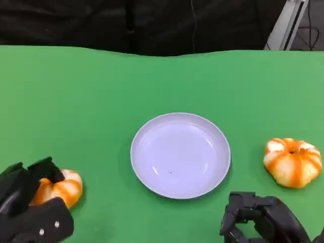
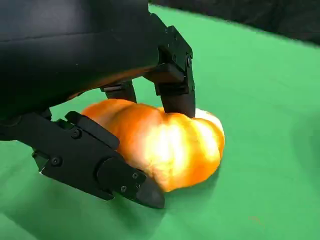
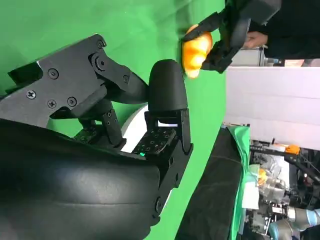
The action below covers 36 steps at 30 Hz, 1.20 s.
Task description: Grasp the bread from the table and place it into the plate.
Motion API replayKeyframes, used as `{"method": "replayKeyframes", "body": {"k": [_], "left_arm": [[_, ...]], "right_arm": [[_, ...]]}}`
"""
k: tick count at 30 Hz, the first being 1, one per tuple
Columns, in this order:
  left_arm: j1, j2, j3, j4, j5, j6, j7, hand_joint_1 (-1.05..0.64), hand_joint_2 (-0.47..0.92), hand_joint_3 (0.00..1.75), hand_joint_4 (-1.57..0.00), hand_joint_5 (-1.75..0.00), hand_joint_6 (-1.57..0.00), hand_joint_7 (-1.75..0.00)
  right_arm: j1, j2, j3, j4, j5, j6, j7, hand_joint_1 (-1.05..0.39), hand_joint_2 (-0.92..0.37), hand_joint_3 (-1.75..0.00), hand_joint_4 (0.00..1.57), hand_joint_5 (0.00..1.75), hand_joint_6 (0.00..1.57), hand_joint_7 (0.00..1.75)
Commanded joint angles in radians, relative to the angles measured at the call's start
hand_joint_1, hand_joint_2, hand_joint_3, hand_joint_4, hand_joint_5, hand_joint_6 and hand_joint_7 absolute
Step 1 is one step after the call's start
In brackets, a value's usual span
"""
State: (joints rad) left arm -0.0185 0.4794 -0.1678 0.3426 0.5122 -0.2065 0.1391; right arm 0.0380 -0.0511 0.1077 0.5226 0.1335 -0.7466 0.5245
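Observation:
An orange-and-white pumpkin-shaped bread (image 1: 63, 188) (image 2: 170, 145) lies on the green table at the near left. My left hand (image 1: 25, 202) (image 2: 90, 60) grips it, one finger pressing its top and the thumb against its near side. The bread still rests on the cloth. The right wrist view shows the same bread (image 3: 196, 50) between the left hand's (image 3: 235, 30) fingers. A white round plate (image 1: 132, 152) sits empty in the middle. My right hand (image 1: 263, 217) (image 3: 100, 140) hovers near the plate's near right edge, fingers closed and holding nothing.
A second, similar bread (image 1: 292, 161) lies on the table right of the plate, beyond my right hand. The table's far edge meets a dark backdrop (image 1: 152, 25). Green cloth lies bare between the plate and the left bread.

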Motion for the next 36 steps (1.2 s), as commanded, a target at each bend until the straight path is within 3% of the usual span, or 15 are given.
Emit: {"method": "replayKeyframes", "body": {"k": [1,23,36], "left_arm": [[0.046,0.027,0.032,-0.115,0.01,0.02,-0.013,-0.07,0.85,0.0,-0.43,-1.67,-0.55,-1.44],[0.072,0.002,0.054,-0.263,0.033,0.066,-0.033,-0.1,0.84,0.0,-0.39,-1.73,-0.57,-1.42],[0.007,-0.075,0.015,-0.416,0.06,0.138,-0.098,-0.1,0.83,0.0,-0.41,-1.68,-0.62,-1.29]], "right_arm": [[-0.004,-0.009,-0.004,0.002,0.004,-0.005,0.002,-0.11,-0.6,-1.0,0.83,1.56,0.84,1.29],[0.0,-0.008,-0.003,0.0,-0.005,-0.01,-0.003,-0.13,-0.59,-1.01,0.82,1.56,0.84,1.29],[-0.013,0.0,0.002,0.015,-0.011,-0.021,-0.014,-0.12,-0.58,-1.04,0.82,1.57,0.84,1.31]]}}
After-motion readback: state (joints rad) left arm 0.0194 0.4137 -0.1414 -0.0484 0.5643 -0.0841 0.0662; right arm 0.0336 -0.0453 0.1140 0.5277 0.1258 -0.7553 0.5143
